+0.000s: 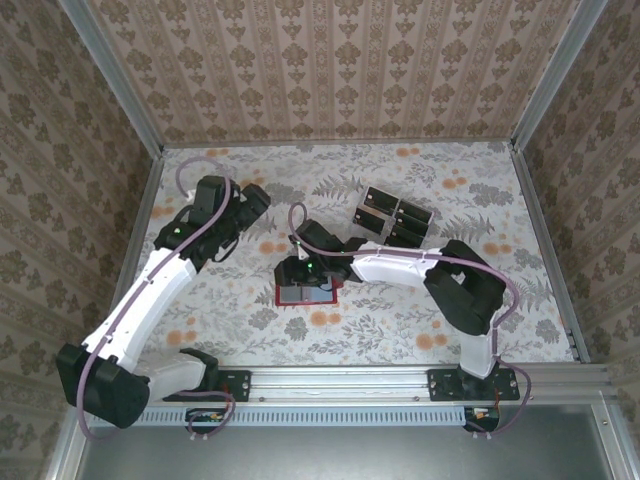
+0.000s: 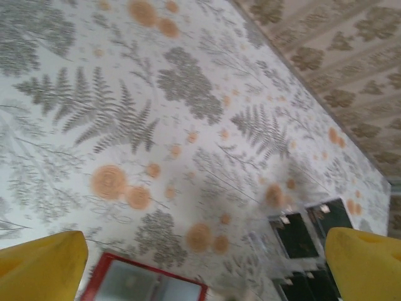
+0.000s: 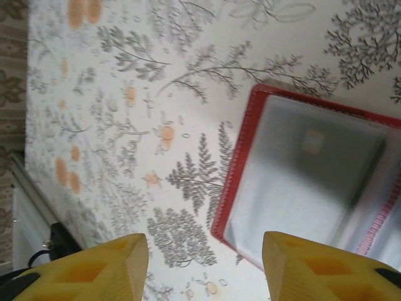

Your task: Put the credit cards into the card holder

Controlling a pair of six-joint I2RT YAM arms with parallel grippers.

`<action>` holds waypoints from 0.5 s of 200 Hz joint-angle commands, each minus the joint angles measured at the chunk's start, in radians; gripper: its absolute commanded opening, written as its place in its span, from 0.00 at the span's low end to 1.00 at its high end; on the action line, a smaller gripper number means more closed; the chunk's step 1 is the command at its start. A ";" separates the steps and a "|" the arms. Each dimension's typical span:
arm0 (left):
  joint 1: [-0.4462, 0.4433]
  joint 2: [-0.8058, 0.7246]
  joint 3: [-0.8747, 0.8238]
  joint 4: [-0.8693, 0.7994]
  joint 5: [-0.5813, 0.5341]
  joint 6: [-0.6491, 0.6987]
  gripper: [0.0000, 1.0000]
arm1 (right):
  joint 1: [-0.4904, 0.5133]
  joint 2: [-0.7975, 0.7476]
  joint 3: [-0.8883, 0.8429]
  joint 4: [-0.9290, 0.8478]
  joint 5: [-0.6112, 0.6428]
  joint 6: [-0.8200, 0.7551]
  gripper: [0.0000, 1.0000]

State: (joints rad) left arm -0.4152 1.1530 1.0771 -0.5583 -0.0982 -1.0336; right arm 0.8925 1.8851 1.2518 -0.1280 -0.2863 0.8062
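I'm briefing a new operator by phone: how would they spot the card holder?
On the floral table, look near the middle, right under the right gripper. The card holder lies open and flat there; its red rim sets it apart from the black credit cards clustered farther back.

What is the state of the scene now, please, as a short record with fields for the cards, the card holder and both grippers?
credit cards: black, grouped on the table, apart from the card holder
card holder: red, lying open on the table
left gripper: open, holding nothing, above the table
right gripper: open, holding nothing, over the card holder
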 commanded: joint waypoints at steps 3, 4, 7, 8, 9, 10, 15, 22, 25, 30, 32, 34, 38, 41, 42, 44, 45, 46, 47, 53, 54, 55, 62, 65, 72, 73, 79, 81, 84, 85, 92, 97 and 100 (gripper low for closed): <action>0.053 -0.030 -0.046 -0.028 0.036 0.072 1.00 | 0.003 -0.075 -0.024 -0.062 0.038 -0.035 0.53; 0.055 -0.030 -0.049 -0.026 0.037 0.074 1.00 | 0.003 -0.077 -0.025 -0.064 0.039 -0.037 0.53; 0.061 -0.030 -0.057 -0.025 0.042 0.082 1.00 | 0.003 -0.083 -0.028 -0.070 0.045 -0.038 0.53; 0.062 -0.030 -0.059 -0.024 0.043 0.083 1.00 | 0.003 -0.085 -0.030 -0.071 0.047 -0.040 0.53; 0.063 -0.030 -0.062 -0.024 0.044 0.087 1.00 | 0.002 -0.085 -0.031 -0.073 0.049 -0.040 0.53; 0.065 -0.030 -0.064 -0.023 0.045 0.090 1.00 | 0.002 -0.087 -0.033 -0.074 0.051 -0.041 0.53; 0.071 -0.029 -0.074 -0.022 0.052 0.103 1.00 | 0.001 -0.094 -0.038 -0.086 0.061 -0.047 0.52; 0.080 -0.025 -0.091 -0.020 0.061 0.133 1.00 | -0.003 -0.102 -0.045 -0.100 0.072 -0.053 0.52; 0.081 -0.023 -0.099 -0.021 0.063 0.142 1.00 | -0.004 -0.105 -0.048 -0.104 0.076 -0.056 0.52; 0.084 -0.020 -0.111 -0.022 0.070 0.161 1.00 | -0.008 -0.107 -0.058 -0.106 0.083 -0.058 0.51; 0.084 -0.019 -0.117 -0.020 0.075 0.168 1.00 | -0.010 -0.109 -0.060 -0.108 0.084 -0.059 0.51; 0.084 -0.018 -0.123 -0.019 0.078 0.174 1.00 | -0.012 -0.111 -0.063 -0.108 0.085 -0.059 0.50; 0.084 -0.015 -0.135 -0.012 0.086 0.190 1.00 | -0.016 -0.112 -0.070 -0.109 0.085 -0.059 0.50; 0.085 -0.014 -0.144 -0.007 0.094 0.201 1.00 | -0.019 -0.113 -0.074 -0.109 0.087 -0.061 0.49; 0.085 -0.013 -0.148 -0.005 0.097 0.204 1.00 | -0.021 -0.113 -0.075 -0.108 0.088 -0.061 0.49; 0.084 -0.012 -0.155 -0.001 0.103 0.211 1.00 | -0.024 -0.113 -0.078 -0.109 0.089 -0.063 0.49; 0.084 -0.012 -0.158 0.001 0.107 0.216 1.00 | -0.024 -0.113 -0.080 -0.109 0.090 -0.062 0.48; 0.084 -0.011 -0.162 0.004 0.109 0.220 1.00 | -0.026 -0.113 -0.081 -0.110 0.090 -0.062 0.48; 0.084 -0.011 -0.164 0.006 0.113 0.222 1.00 | -0.027 -0.114 -0.083 -0.109 0.091 -0.063 0.48; 0.084 -0.007 -0.187 0.018 0.130 0.244 1.00 | -0.035 -0.116 -0.091 -0.107 0.094 -0.063 0.47; 0.084 -0.006 -0.190 0.020 0.133 0.247 1.00 | -0.036 -0.116 -0.093 -0.107 0.094 -0.063 0.47; 0.083 -0.005 -0.194 0.021 0.138 0.250 1.00 | -0.039 -0.116 -0.093 -0.106 0.095 -0.064 0.47; 0.082 0.000 -0.218 0.035 0.159 0.272 1.00 | -0.050 -0.121 -0.103 -0.103 0.095 -0.066 0.45; 0.081 0.002 -0.228 0.042 0.166 0.283 1.00 | -0.055 -0.124 -0.106 -0.104 0.096 -0.068 0.45; 0.074 0.008 -0.250 0.058 0.187 0.306 1.00 | -0.069 -0.134 -0.114 -0.103 0.102 -0.074 0.45; 0.073 0.009 -0.253 0.060 0.188 0.308 1.00 | -0.070 -0.135 -0.114 -0.103 0.102 -0.073 0.45; 0.065 0.016 -0.269 0.068 0.192 0.321 1.00 | -0.083 -0.146 -0.118 -0.102 0.103 -0.080 0.44; 0.060 0.018 -0.275 0.071 0.192 0.324 1.00 | -0.088 -0.149 -0.119 -0.103 0.102 -0.083 0.44; 0.056 0.022 -0.283 0.074 0.192 0.327 1.00 | -0.095 -0.156 -0.119 -0.106 0.102 -0.088 0.44; 0.055 0.024 -0.285 0.074 0.192 0.328 1.00 | -0.098 -0.158 -0.119 -0.107 0.102 -0.089 0.44; 0.041 0.033 -0.297 0.081 0.191 0.337 1.00 | -0.114 -0.170 -0.115 -0.124 0.106 -0.103 0.44; 0.030 0.043 -0.305 0.083 0.190 0.341 1.00 | -0.125 -0.181 -0.111 -0.137 0.110 -0.117 0.44; 0.025 0.048 -0.308 0.083 0.185 0.345 1.00 | -0.132 -0.187 -0.107 -0.146 0.114 -0.126 0.44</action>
State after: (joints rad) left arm -0.3538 1.1721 0.8051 -0.5152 0.0463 -0.7830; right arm 0.8085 1.7798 1.1404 -0.2142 -0.2123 0.7410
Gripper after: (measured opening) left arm 0.997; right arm 0.441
